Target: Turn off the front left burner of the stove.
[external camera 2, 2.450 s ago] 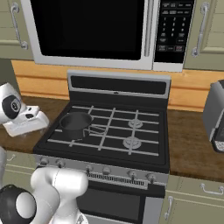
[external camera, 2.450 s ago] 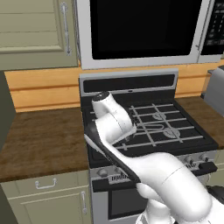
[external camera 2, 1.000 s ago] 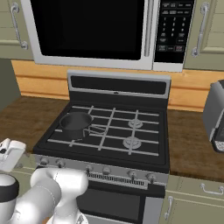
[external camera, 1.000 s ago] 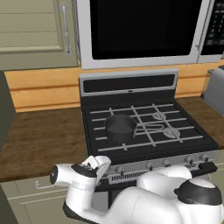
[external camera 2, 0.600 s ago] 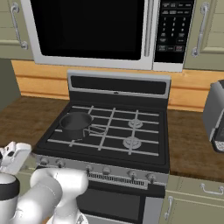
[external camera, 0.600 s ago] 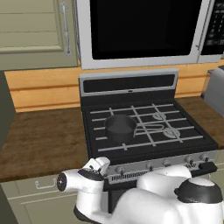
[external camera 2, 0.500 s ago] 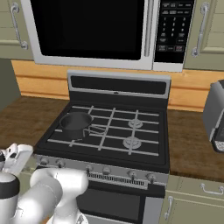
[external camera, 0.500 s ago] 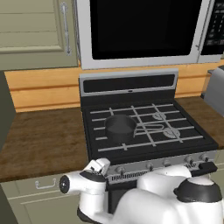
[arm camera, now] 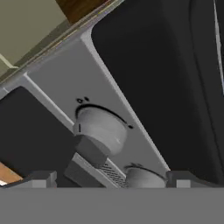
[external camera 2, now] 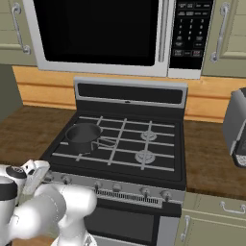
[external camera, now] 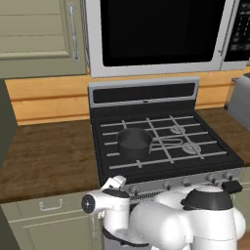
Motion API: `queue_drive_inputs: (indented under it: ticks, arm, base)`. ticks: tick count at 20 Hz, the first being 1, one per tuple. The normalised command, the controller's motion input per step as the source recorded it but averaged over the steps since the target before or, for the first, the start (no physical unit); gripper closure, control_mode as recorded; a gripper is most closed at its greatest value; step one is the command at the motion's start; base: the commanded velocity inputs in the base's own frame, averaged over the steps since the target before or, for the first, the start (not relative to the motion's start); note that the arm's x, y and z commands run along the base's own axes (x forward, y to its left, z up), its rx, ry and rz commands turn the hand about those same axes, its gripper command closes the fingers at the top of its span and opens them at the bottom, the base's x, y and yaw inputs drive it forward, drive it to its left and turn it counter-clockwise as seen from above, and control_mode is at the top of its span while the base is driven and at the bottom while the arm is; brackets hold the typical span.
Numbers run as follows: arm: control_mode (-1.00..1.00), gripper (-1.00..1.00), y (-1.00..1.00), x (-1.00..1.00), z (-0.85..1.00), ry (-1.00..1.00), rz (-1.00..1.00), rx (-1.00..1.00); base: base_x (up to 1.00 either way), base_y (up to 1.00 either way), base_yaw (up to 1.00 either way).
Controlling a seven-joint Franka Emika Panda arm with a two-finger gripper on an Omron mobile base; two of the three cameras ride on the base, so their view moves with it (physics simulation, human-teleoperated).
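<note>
The front left burner [external camera: 131,146] sits in the near-left section of the cooktop, left of centre in the left base view, and a small dark saucepan [external camera: 134,142] stands on its grate with its handle pointing right. It belongs to the stove [external camera: 161,93], a black range with a steel-grey front that fills the middle of both base views beneath a silver-framed microwave [external camera: 156,34]. Along the stove's front edge runs a row of small round silver knobs [external camera 2: 144,191]. In the hand view the leftmost knob [arm camera: 101,130] lies just below centre, close ahead of the gripper [arm camera: 109,177], with a second knob [arm camera: 144,177] at the bottom edge beside it. The two dark fingertips [arm camera: 41,177] rise far apart at the bottom left and bottom right, so the jaws stand open with nothing between them. In the left base view the hand is low at the stove's front left corner. Brown wooden counter [external camera: 46,156] flanks the stove on both sides.
</note>
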Motion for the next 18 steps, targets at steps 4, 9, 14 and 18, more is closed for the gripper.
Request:
queue_drive_inputs:
  ticks: [4, 9, 14, 18]
  arm:
    - [-1.00, -1.00, 0.18, 0.38, -0.33, 0.00, -0.01, 0.10]
    - [-1.00, -1.00, 0.29, 0.32, -0.11, 0.00, -0.08, 0.13]
    - [-1.00, -1.00, 0.11, 0.12, -0.18, 0.00, -0.05, 0.01]
    - [-1.00, -1.00, 0.00, -0.05, -0.36, -0.03, 0.00, 0.00]
  base:
    - [0.00, 0.00, 0.00]
    - [0.00, 0.00, 0.00]
    - [0.00, 0.00, 0.00]
    - [0.00, 0.00, 0.00]
